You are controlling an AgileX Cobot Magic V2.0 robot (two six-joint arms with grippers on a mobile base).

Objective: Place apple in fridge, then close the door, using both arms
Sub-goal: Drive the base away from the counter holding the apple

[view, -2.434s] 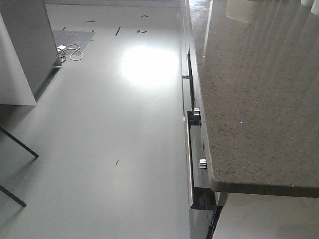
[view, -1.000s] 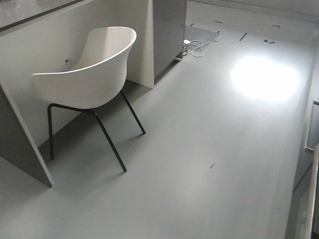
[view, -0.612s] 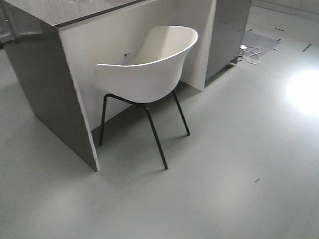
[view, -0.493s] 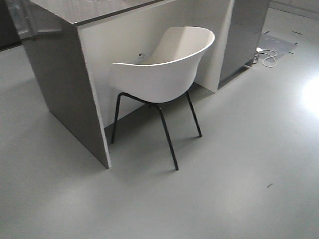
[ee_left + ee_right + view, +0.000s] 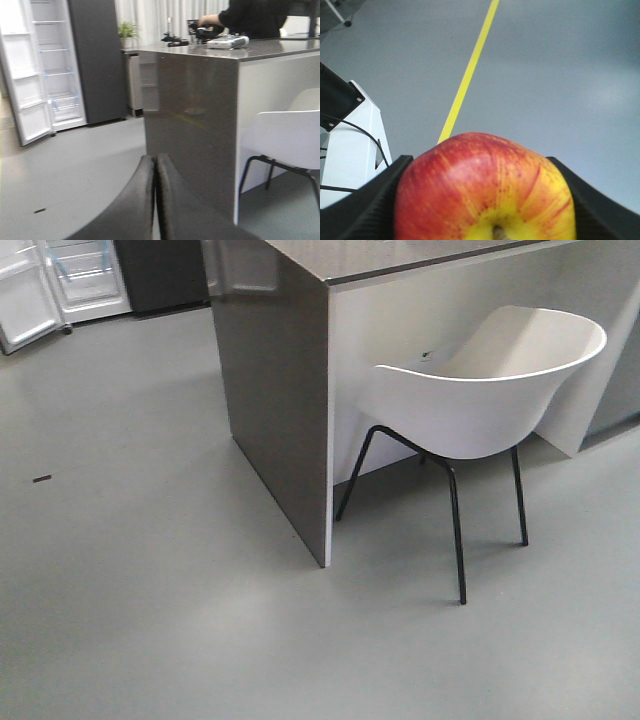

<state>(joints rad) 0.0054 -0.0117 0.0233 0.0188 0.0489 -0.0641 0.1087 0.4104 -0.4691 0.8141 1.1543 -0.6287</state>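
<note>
The apple (image 5: 485, 192), red with yellow round the stem, fills the lower part of the right wrist view. My right gripper (image 5: 480, 167) is shut on it, a black finger pressing each side. The left gripper (image 5: 155, 161) is shut, its two dark fingers touching with nothing between them. It points across the floor towards the fridge (image 5: 57, 75), which stands far off with its white shelved inside showing. The door (image 5: 20, 100) hangs wide open at the left. In the front view the fridge (image 5: 90, 275) and the door (image 5: 25, 300) sit small at the top left.
A grey kitchen island (image 5: 275, 390) stands between me and the right side, with a white chair (image 5: 490, 400) on black legs tucked against it. A person (image 5: 250, 15) works at its top. A yellow floor line (image 5: 470, 70) runs under the right gripper.
The front view has swung left: first a speckled counter and drawers, then the chair and island, now the island's end and the open fridge at the top left.
</note>
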